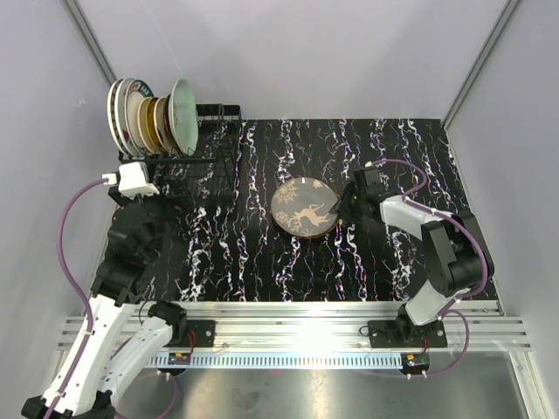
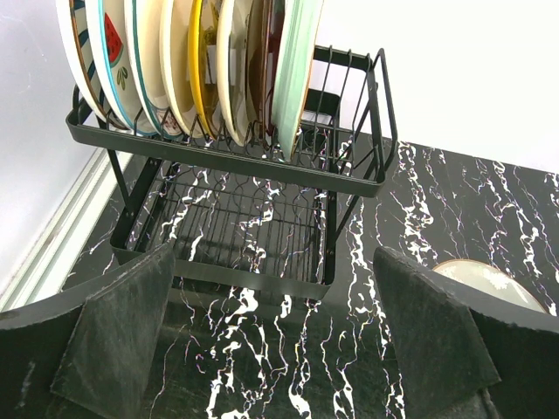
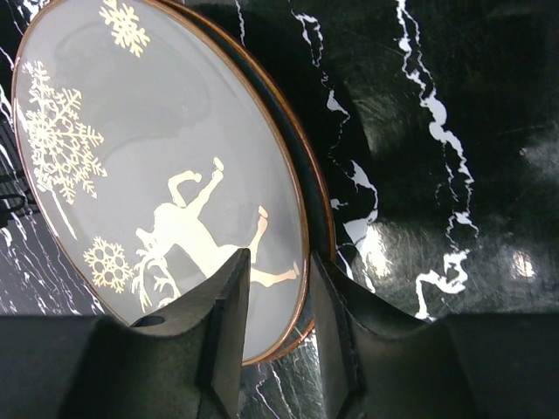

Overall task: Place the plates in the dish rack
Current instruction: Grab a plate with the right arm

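A brown plate with a pale deer and snowflakes (image 1: 302, 208) (image 3: 157, 157) lies on the black marbled table. My right gripper (image 1: 337, 209) (image 3: 279, 262) is open at its right rim, one finger over the plate's face, the other outside the edge, with a gap between them. The dish rack (image 1: 214, 144) (image 2: 227, 157) stands at the far left and holds several upright plates (image 1: 153, 113) (image 2: 201, 61). In front of the rack hovers my left gripper (image 1: 179, 194) (image 2: 272, 257), wide open with nothing in it. The left wrist view catches the brown plate's edge (image 2: 489, 275) at the right.
The rack's right end (image 1: 225, 131) holds no plates. White walls close in the table at the back and both sides. A metal rail (image 1: 297, 327) with both arm bases runs along the near edge.
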`<state>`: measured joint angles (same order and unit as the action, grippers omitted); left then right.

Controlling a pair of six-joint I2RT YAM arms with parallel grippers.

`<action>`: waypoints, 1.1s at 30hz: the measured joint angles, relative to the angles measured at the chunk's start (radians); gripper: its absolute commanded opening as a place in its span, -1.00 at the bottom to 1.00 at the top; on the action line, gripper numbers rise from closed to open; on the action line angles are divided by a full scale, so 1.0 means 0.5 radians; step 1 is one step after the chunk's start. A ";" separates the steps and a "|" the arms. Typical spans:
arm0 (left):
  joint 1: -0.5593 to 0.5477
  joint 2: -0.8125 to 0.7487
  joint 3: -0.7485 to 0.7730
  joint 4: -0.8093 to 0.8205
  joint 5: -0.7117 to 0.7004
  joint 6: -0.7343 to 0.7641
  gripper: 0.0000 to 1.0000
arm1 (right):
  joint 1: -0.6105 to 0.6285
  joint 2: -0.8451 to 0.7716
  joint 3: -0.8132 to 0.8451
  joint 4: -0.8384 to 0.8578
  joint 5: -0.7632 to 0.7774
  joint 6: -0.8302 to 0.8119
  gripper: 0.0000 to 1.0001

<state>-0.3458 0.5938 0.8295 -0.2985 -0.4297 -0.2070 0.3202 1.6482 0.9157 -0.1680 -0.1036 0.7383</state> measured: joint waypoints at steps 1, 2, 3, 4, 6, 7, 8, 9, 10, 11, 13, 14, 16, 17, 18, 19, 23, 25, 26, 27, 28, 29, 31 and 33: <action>0.000 0.000 0.000 0.000 0.000 0.000 0.98 | 0.000 0.005 -0.003 0.013 -0.005 0.006 -0.17; 0.000 0.001 0.000 0.000 0.000 0.000 0.98 | 0.000 0.008 -0.009 0.031 -0.008 0.014 -0.17; 0.000 0.003 0.000 0.001 0.000 0.000 0.98 | 0.000 0.010 -0.019 0.053 -0.018 0.022 -0.16; 0.000 0.006 0.000 0.001 0.000 0.000 0.98 | 0.000 0.011 -0.035 0.083 -0.029 0.031 -0.17; -0.002 0.012 0.000 0.000 0.001 0.000 0.98 | 0.000 0.011 -0.082 0.168 -0.054 0.060 -0.16; -0.004 0.014 0.000 0.000 0.002 0.000 0.98 | 0.000 0.011 -0.108 0.217 -0.067 0.076 -0.16; -0.006 0.017 0.000 0.001 0.007 0.000 0.98 | 0.000 0.011 -0.141 0.278 -0.082 0.098 -0.16; -0.010 0.021 0.000 0.000 0.008 0.000 0.98 | 0.000 0.011 -0.172 0.334 -0.099 0.121 -0.16; -0.014 0.024 0.000 0.000 0.009 0.000 0.98 | 0.000 0.011 -0.199 0.388 -0.111 0.139 -0.16; -0.018 0.027 0.000 0.000 0.010 0.000 0.98 | 0.000 0.011 -0.230 0.444 -0.121 0.160 -0.16; -0.023 0.040 0.000 0.000 0.014 0.000 0.98 | 0.000 0.011 -0.283 0.549 -0.144 0.198 -0.16; -0.024 0.048 0.000 0.000 0.014 0.000 0.98 | 0.000 0.011 -0.308 0.595 -0.150 0.218 -0.16; -0.026 0.062 0.000 0.000 0.015 0.000 0.98 | 0.000 0.011 -0.346 0.675 -0.157 0.250 -0.16; -0.027 0.070 0.000 0.000 0.015 0.000 0.98 | 0.000 0.011 -0.366 0.713 -0.163 0.262 -0.16; -0.027 0.075 0.000 0.000 0.015 0.000 0.98 | 0.000 0.011 -0.385 0.749 -0.165 0.271 -0.17; -0.027 0.080 0.000 -0.001 0.015 0.000 0.98 | 0.000 0.011 -0.397 0.774 -0.166 0.279 -0.17; -0.027 0.104 0.000 0.000 0.017 0.000 0.98 | 0.000 0.011 -0.486 0.945 -0.171 0.316 -0.21; -0.027 0.117 0.000 -0.001 0.024 -0.001 0.98 | 0.000 0.011 -0.532 1.032 -0.175 0.334 -0.24; -0.027 0.127 0.000 -0.001 0.031 -0.001 0.98 | 0.000 0.013 -0.556 1.080 -0.179 0.343 -0.24; -0.027 0.136 0.000 -0.002 0.038 -0.001 0.98 | 0.000 0.014 -0.581 1.125 -0.181 0.356 -0.26; -0.027 0.146 0.000 -0.003 0.047 -0.001 0.98 | 0.000 0.021 -0.603 1.175 -0.185 0.366 -0.27; -0.027 0.158 0.000 -0.004 0.059 -0.002 0.98 | 0.000 0.031 -0.622 1.226 -0.188 0.381 -0.28; -0.027 0.179 0.000 -0.009 0.072 -0.002 0.98 | 0.000 0.061 -0.650 1.328 -0.201 0.414 -0.29; -0.027 0.199 0.000 -0.018 0.081 -0.002 0.98 | 0.000 0.089 -0.667 1.408 -0.207 0.439 -0.28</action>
<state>-0.3592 0.6933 0.8295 -0.3077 -0.3893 -0.2077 0.3202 1.6924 0.5823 0.5362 -0.2070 0.9581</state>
